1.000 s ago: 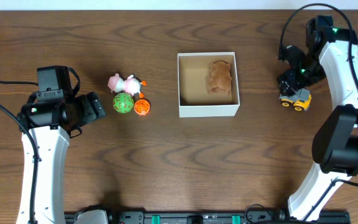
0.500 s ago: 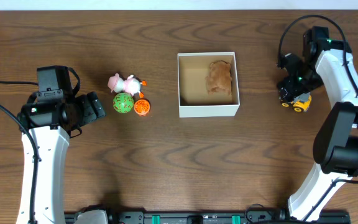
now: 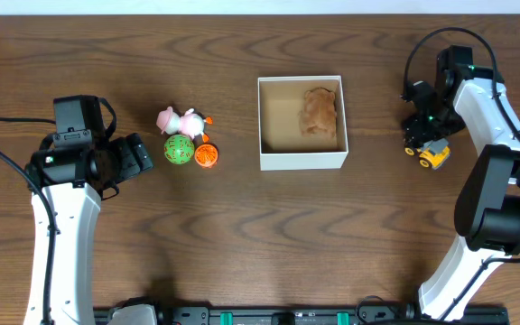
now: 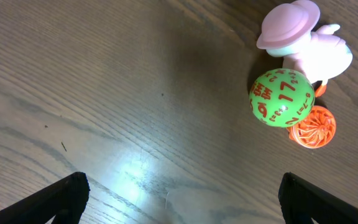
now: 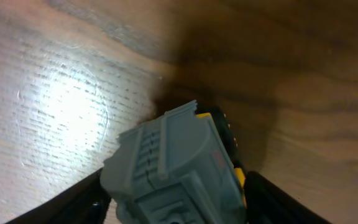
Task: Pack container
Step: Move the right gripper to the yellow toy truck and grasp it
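A dark brown wooden counter fills the overhead view, its grain running from 9 to 3 o'clock.

At the far left, the left tool hangs with its jaws spread wide and nothing between them; the left wrist view shows only bare wood in the gap. Just beyond it, toward 3 o'clock, is a tight cluster of toys: a pink figure at the top, a green ball below it, and an orange ball touching the green one at about its 4 o'clock.

Farther along the same 3 o'clock line, near the middle of the counter, sits the container, open-topped and square to the counter edges. A brown plush toy lies in its right half, long axis from 12 to 6, and the left half is bare.

On the right, the right tool is low over a yellow toy truck that sits well apart from the container. In the right wrist view the grey truck body fills the space between the two fingers, which flank its sides. Whether they are pinching it or only straddling it cannot be told from these views.

The truck's long axis runs roughly from 10 to 4 overhead. From the right tool the container lies at about 9 o'clock, and that arm is the nearer of the two. The coming move therefore looks like a carry toward 9 o'clock, ending over the bare left half of the container.
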`<action>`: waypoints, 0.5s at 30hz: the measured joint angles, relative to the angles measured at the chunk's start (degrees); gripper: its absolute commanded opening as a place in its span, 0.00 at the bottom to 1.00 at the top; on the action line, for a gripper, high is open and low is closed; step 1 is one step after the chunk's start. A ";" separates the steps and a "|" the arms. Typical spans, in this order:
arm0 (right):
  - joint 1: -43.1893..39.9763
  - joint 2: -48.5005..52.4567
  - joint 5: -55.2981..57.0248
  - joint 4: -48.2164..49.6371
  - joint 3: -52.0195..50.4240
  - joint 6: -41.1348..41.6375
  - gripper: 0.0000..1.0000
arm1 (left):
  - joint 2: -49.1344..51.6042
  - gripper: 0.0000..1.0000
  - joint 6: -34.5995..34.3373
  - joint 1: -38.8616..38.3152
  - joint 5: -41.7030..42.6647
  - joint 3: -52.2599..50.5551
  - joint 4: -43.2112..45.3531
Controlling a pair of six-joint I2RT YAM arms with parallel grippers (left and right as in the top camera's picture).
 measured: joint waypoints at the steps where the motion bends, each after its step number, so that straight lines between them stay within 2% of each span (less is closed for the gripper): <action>1: 0.00 0.00 0.00 -0.09 0.00 1.31 0.58 | 0.00 0.98 0.00 0.00 0.00 0.00 0.00; 4: 0.00 0.00 -0.04 -0.50 0.00 5.29 0.49 | 0.00 0.98 0.00 0.00 0.00 0.00 0.00; 7: 0.00 -0.15 -0.09 -0.90 0.11 10.03 0.45 | 0.00 0.98 0.00 0.00 0.00 0.00 0.00; 10: 0.00 -0.15 -0.22 -0.98 0.11 15.32 0.32 | 0.00 0.98 0.00 0.00 0.00 0.00 0.00; 15: -0.02 -0.15 -1.25 -1.07 0.11 22.45 0.27 | 0.00 0.98 0.00 0.00 0.00 0.00 0.00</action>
